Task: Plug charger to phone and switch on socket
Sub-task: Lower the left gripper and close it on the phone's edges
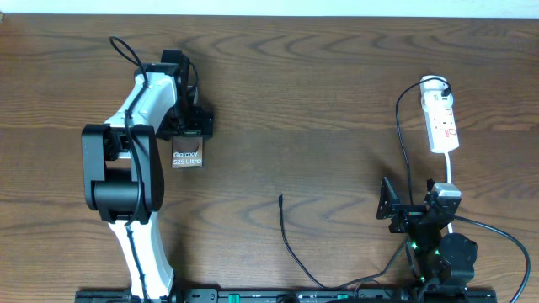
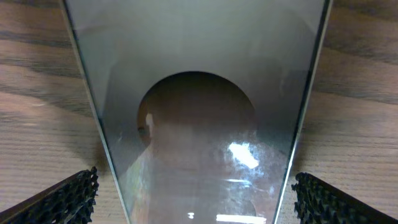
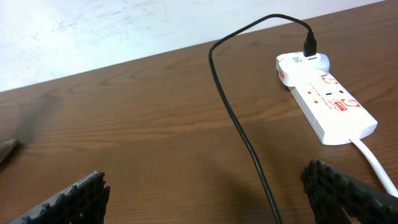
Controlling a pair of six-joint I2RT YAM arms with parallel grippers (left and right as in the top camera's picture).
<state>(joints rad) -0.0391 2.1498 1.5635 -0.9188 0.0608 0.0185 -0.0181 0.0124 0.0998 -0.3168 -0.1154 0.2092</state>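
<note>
The phone (image 1: pixel 187 156) lies flat on the table at the left, a dark slab with white lettering. In the left wrist view its glossy face with a brown oval (image 2: pixel 199 143) fills the frame. My left gripper (image 1: pixel 192 126) is open, its fingers either side of the phone's far end, not touching it (image 2: pixel 196 199). The white socket strip (image 1: pixel 441 118) lies at the far right, and shows in the right wrist view (image 3: pixel 329 106). The black charger cable (image 3: pixel 242 137) is plugged into its rounded end; its free plug tip (image 1: pixel 280 199) lies mid-table. My right gripper (image 1: pixel 404 215) is open and empty over the cable (image 3: pixel 205 193).
The strip's white cord (image 1: pixel 450 172) runs toward the right arm's base. The charger cable loops along the front edge (image 1: pixel 337 284). A pale wall stands behind the table (image 3: pixel 93 31).
</note>
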